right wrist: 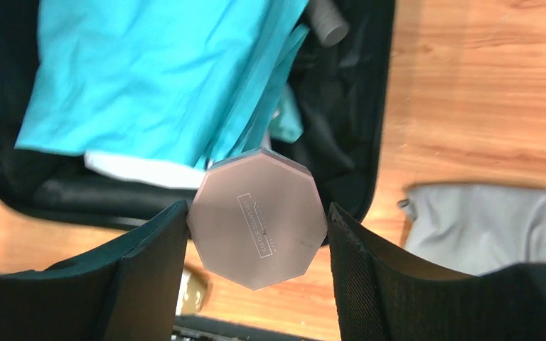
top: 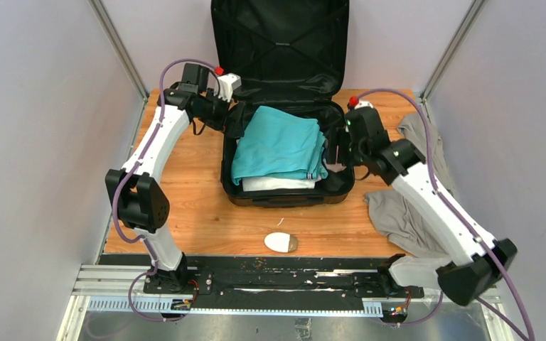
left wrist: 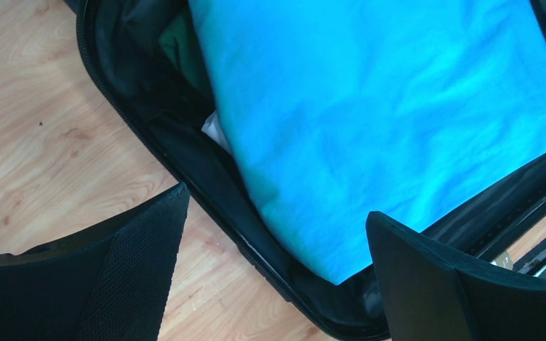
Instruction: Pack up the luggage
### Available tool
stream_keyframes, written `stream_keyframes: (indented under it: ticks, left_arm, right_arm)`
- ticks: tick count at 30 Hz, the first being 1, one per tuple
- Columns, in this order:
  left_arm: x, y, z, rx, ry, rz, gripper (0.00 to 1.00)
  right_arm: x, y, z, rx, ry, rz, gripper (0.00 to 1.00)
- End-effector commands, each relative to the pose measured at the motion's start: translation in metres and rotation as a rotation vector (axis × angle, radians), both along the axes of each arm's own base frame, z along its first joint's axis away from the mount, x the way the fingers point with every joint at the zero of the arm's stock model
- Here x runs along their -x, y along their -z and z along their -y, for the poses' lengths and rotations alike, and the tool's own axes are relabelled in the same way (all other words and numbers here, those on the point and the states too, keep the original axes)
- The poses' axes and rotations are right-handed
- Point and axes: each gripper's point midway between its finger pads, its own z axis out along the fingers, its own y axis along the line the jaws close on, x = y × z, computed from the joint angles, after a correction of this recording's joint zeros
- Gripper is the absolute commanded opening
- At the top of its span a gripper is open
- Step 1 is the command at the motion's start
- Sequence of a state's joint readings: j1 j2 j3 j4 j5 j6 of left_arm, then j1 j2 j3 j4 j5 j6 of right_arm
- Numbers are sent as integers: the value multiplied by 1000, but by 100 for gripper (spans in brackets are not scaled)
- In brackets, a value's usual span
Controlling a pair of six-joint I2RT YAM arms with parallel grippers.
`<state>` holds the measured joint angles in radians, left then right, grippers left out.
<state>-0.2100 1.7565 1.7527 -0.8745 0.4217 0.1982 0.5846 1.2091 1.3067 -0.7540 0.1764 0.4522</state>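
A wooden tabletop [top: 185, 213] is filling the floor of a narrow booth, with pale walls [top: 35, 106] closing it in on both sides and behind, and a black rail [top: 277, 277] carrying the arm bases along the near edge. A grey garment [top: 412, 213] is lying crumpled on the right side of the wood, and a small white oval object [top: 281, 242] is sitting near the rail.

The luggage [top: 284, 197] is lying open at the middle of the table, toward the back. Its base is facing upward and its lid [top: 281, 42] is standing upright against the rear wall, so the hinge line is running left to right. Which side is the longer cannot be told. A folded teal garment [top: 277, 142] is resting inside on a white one [top: 277, 183].

The left gripper [left wrist: 277, 206] is hovering over the luggage's left rim with jaws spread wide and nothing between them. The right gripper [right wrist: 256, 213] is clamping a pinkish many-sided puck [right wrist: 252, 234] over the right rim.
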Motion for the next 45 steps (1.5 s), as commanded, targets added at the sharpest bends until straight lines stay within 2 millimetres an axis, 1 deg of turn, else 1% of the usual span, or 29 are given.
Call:
stream_keyframes:
  ticks: [1, 3, 5, 8, 9, 11, 12, 14, 15, 17, 18, 20, 23, 24, 25, 27, 29, 32, 34, 36, 38, 39, 41, 45]
  left_arm:
    - [12, 7, -12, -6, -11, -38, 100]
    - [14, 12, -18, -20, -21, -46, 100]
    - [15, 15, -24, -31, -35, -50, 100]
    - [16, 15, -36, -34, -58, -48, 100]
    - [16, 14, -41, -33, -70, -47, 100]
    - [15, 13, -46, -31, -80, -44, 100]
    - [15, 12, -47, -29, -83, -41, 100]
    - [16, 12, -48, -28, -82, -41, 100]
    - [17, 12, -48, -26, -81, -42, 100]
    - [18, 11, -48, -28, -80, -40, 100]
    - [18, 11, -49, -30, -80, -39, 100]
    - [18, 10, -49, -33, -79, -33, 100]
    - [18, 8, -52, -32, -84, -28, 100]
    - [18, 8, -53, -33, -87, -26, 100]
    - [17, 7, -54, -34, -90, -24, 100]
    - [16, 7, -57, -36, -98, -23, 100]
    - [15, 6, -61, -37, -108, -21, 100]
    - [14, 4, -65, -28, -121, -18, 100]
    - [14, 1, -66, -26, -128, -14, 100]
    - [15, -1, -67, -23, -133, -9, 100]
    - [17, -3, -67, -23, -134, -6, 100]
    - [17, -4, -68, -23, -136, -4, 100]
    - [19, -5, -69, -25, -138, 0, 100]
    - [20, -11, -71, -35, -147, 18, 100]
  right_arm:
    - [-31, 37, 17, 148, 18, -132, 25]
    - [-49, 51, 16, 168, 29, -162, 24]
    - [-60, 67, 16, 194, 38, -200, 24]
    - [-65, 91, 16, 227, 42, -258, 25]
    - [-66, 98, 18, 245, 54, -272, 27]
    - [-65, 111, 22, 266, 68, -300, 42]
    - [-65, 115, 22, 270, 69, -308, 52]
    - [-64, 119, 20, 262, 63, -321, 69]
    - [-63, 117, 18, 253, 57, -323, 77]
    - [-59, 109, 16, 236, 50, -305, 89]
    - [-57, 103, 16, 228, 44, -292, 93]
    - [-49, 94, 14, 216, 26, -271, 95]
    - [-29, 77, 10, 216, -6, -250, 96]
    - [-20, 71, 5, 215, -32, -229, 96]
    - [-10, 66, -3, 215, -71, -203, 96]
    - [17, 60, -31, 200, -207, -136, 96]
    - [50, 65, -62, 183, -361, -101, 97]
    - [100, 85, -96, 211, -561, -88, 98]
    - [125, 100, -115, 227, -664, -75, 98]
    - [144, 116, -131, 228, -751, -79, 99]
    - [155, 130, -145, 223, -822, -77, 100]
    - [156, 138, -149, 234, -837, -80, 100]
    - [156, 151, -153, 260, -864, -90, 100]
    - [151, 170, -163, 295, -907, -75, 100]
